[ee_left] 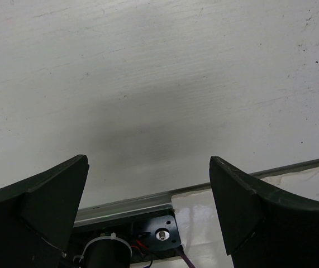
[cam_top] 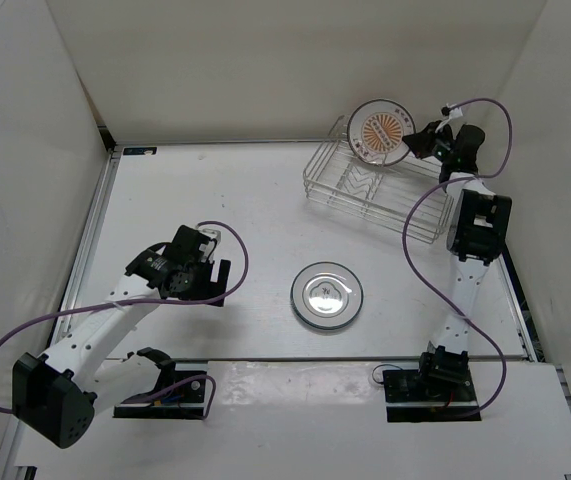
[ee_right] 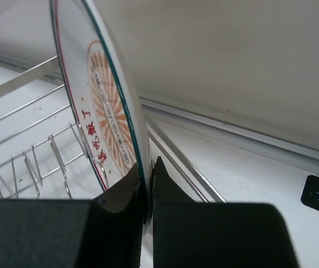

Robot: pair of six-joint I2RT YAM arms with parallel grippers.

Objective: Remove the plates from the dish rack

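At the far right corner of the tabletop: dish rack, silver wire, set at a slant to the far edge. Upright on edge at the rack's far end: sunburst plate, orange-red centre facing near-left. Contact between plate bottom and rack wires: cannot tell. Clenched on that plate's rim: right gripper, one finger against each face. Flat near the middle of the tabletop, towards the near edge, well apart from the rack: second plate, pale with a dark rim. Over the left half of the tabletop: left gripper, released, jaws spread wide, nothing between them.
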